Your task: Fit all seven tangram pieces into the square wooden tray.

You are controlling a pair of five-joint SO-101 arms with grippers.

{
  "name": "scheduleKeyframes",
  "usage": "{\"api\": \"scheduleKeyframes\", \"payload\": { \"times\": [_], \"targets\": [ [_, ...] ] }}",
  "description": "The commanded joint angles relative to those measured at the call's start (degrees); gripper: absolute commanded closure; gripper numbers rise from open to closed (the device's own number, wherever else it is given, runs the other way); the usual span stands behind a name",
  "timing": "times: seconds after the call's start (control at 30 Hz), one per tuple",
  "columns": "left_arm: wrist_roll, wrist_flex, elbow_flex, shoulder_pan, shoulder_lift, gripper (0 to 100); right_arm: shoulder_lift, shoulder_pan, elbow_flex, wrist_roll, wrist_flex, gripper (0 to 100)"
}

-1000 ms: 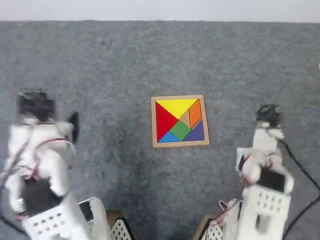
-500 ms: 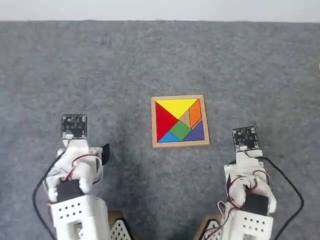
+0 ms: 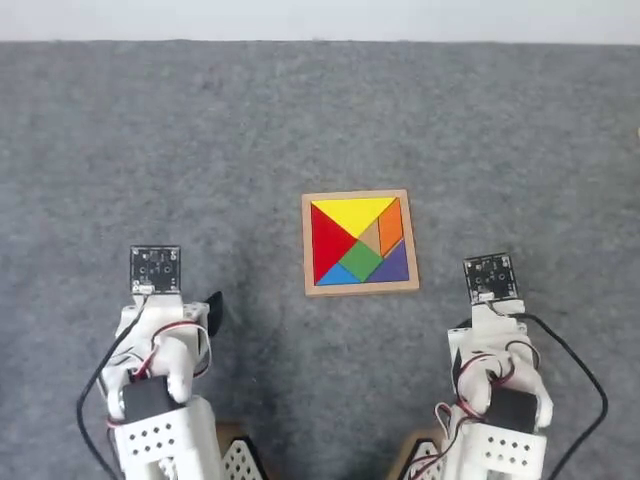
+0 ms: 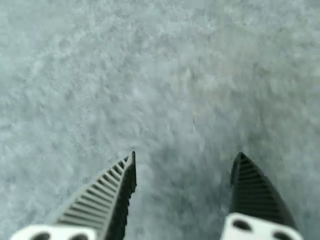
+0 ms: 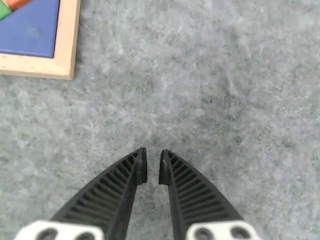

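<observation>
Seven pieces (image 3: 358,240) fill the tray (image 3: 360,288), central on the table (image 3: 200,130), apart from the spread left gripper (image 4: 185,170) and the nearly closed right gripper (image 5: 152,167).

One tabletop (image 3: 180,120), covered edge to edge in grey fuzzy matting, evenly lit. One pale plain band (image 3: 320,18) along its far edge.

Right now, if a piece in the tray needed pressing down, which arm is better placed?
Probably right: the right claw sits nearer the wooden tray, whose corner shows in its wrist view, and is shut. The left claw is open over carpet.
</observation>
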Motion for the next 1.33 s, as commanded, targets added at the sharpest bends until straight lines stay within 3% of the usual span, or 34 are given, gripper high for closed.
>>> {"api": "scheduleKeyframes", "payload": {
  "times": [0.0, 0.27, 1.3],
  "targets": [
    [0.2, 4.7, -0.3, -0.1, -3.6, 70, -1.0, 0.1, 1.1, 0.7, 0.4, 94.3],
    [0.2, 12.7, -0.7, -0.1, -8.7, 70, -1.0, 0.1, 1.1, 0.8, 0.4, 94.6],
    [0.2, 12.7, -0.7, -0.1, -8.9, 70, -1.0, 0.0, 1.1, 0.8, 0.3, 94.3]
  ]
}}
